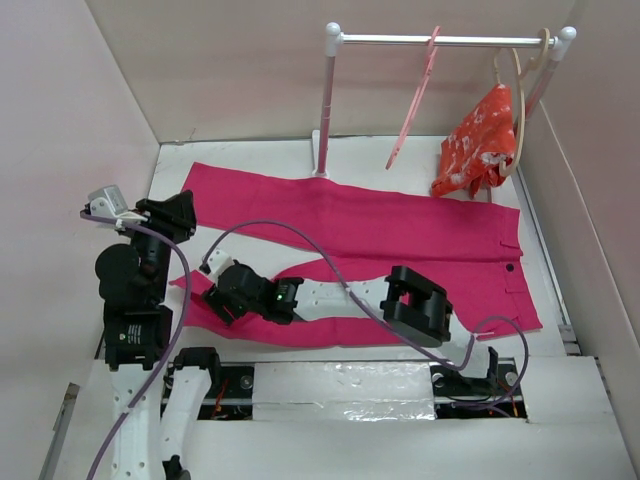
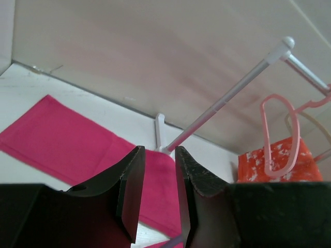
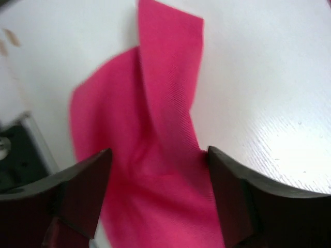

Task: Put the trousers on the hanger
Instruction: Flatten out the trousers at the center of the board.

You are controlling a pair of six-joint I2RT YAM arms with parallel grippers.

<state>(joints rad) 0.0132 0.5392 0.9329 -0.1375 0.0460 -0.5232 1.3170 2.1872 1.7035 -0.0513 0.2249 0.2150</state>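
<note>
Pink cloth, soft and floppy, so I reckon the trousers will sag and slip unless I pinch a bunched leg end. They lie flat in front of the rail, and the hanger hangs from it. My right pincer gapes wide over a leg end. My left pincer is narrow and empty.
</note>
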